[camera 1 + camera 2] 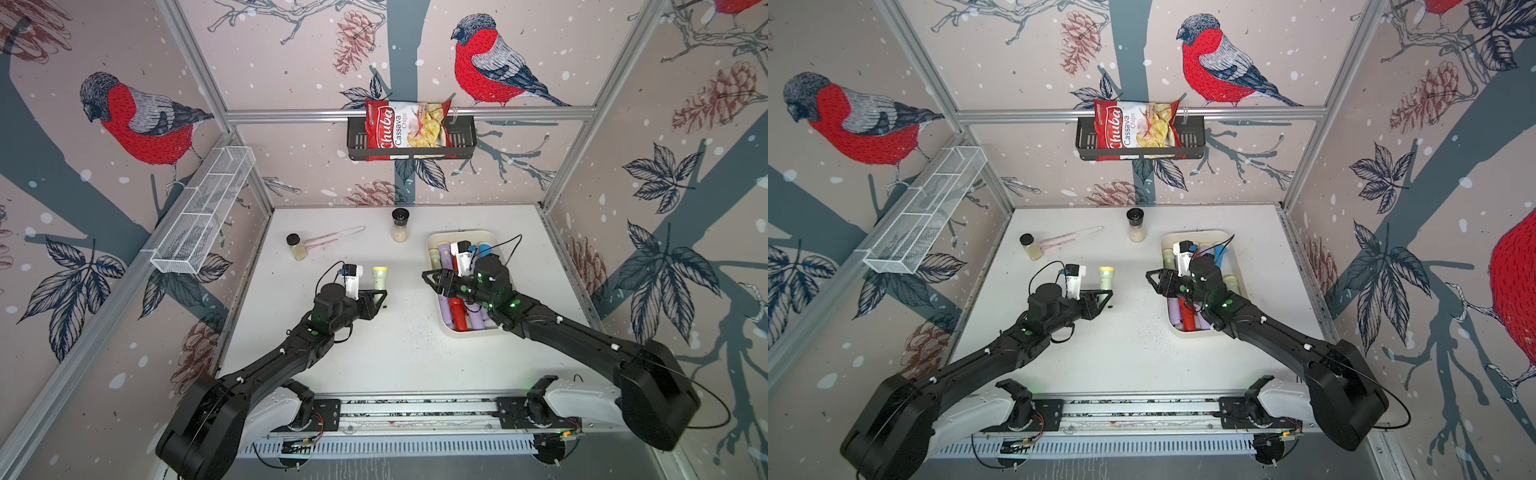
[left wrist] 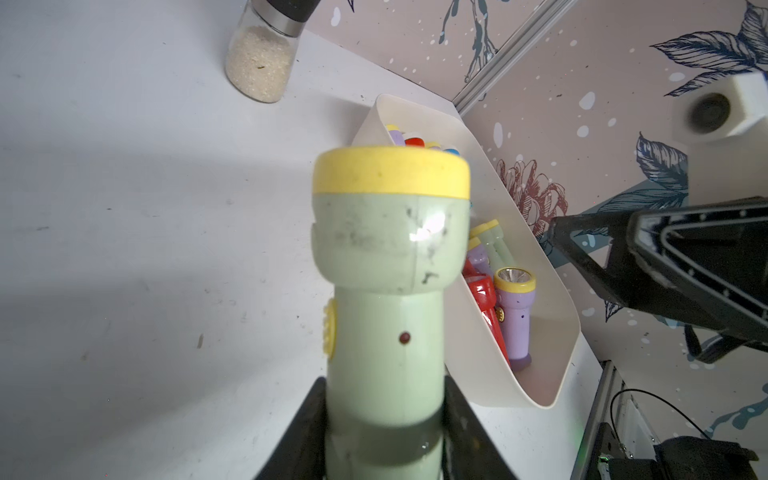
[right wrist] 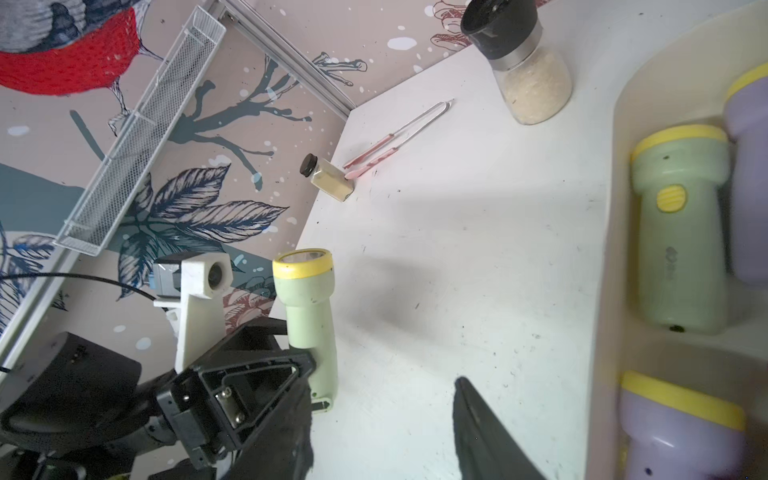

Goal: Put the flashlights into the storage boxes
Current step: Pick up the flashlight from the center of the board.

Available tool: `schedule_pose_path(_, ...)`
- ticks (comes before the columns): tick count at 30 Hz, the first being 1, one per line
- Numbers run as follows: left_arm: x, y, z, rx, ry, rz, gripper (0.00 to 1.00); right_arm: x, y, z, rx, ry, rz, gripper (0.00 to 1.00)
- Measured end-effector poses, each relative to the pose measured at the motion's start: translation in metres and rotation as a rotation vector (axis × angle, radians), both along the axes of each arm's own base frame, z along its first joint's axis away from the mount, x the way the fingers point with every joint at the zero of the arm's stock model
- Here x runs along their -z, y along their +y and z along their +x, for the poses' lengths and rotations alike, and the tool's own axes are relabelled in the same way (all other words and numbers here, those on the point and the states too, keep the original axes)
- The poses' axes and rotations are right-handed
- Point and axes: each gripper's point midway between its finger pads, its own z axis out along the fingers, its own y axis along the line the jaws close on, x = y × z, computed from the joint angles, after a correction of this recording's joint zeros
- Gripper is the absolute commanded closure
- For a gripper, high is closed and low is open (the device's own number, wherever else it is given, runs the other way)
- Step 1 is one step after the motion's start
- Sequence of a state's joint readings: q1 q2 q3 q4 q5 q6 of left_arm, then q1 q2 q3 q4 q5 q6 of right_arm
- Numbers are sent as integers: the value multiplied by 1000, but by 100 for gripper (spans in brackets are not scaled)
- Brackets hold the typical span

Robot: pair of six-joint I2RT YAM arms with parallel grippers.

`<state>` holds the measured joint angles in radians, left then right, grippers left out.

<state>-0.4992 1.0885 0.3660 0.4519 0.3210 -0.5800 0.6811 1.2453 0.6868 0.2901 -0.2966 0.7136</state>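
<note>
Flashlight (image 1: 379, 277), pale green with a yellow rim, is clamped by its handle in the left gripper (image 1: 379, 294), with that arm stretched forward over the middle of the table (image 1: 407, 357). Right gripper (image 1: 433, 280) — jaws apart, empty — hovers at the left edge of the tray (image 1: 465, 335). Other flashlights (image 1: 444, 254) lie inside.

In both top views I am looking steeply down from above the table's (image 1: 395, 365) near edge toward its far edge, taking in both my arms. My left wrist camera is peering along my left gripper (image 2: 384, 415), very close to the green flashlight (image 2: 386, 291), facing the cream tray (image 2: 457, 124) at the right edge. My right wrist camera is sitting low beside that tray, facing the far left corner. Both wrist views are sharing the grinder jar (image 2: 259, 62).
</note>
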Motion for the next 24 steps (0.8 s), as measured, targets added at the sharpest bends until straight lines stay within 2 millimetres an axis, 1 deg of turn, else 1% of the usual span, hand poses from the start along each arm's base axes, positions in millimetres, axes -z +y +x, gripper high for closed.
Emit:
schedule_pose_path(7,-6,-11,-4,32,-19,-39,99,-6,4,1,4,17,49,45)
schedule_pose_path(11,-7,-18,-10,60,-33,-49,99,2,7,4,9,48,52,45)
schedule_pose_path(20,-2,-21,-18,84,-67,-57,100,1,13,4,1,61,76,45)
schedule_pose_path(24,-3,-22,-18,97,-96,-52,100,-2,19,0,-16,55,86,42)
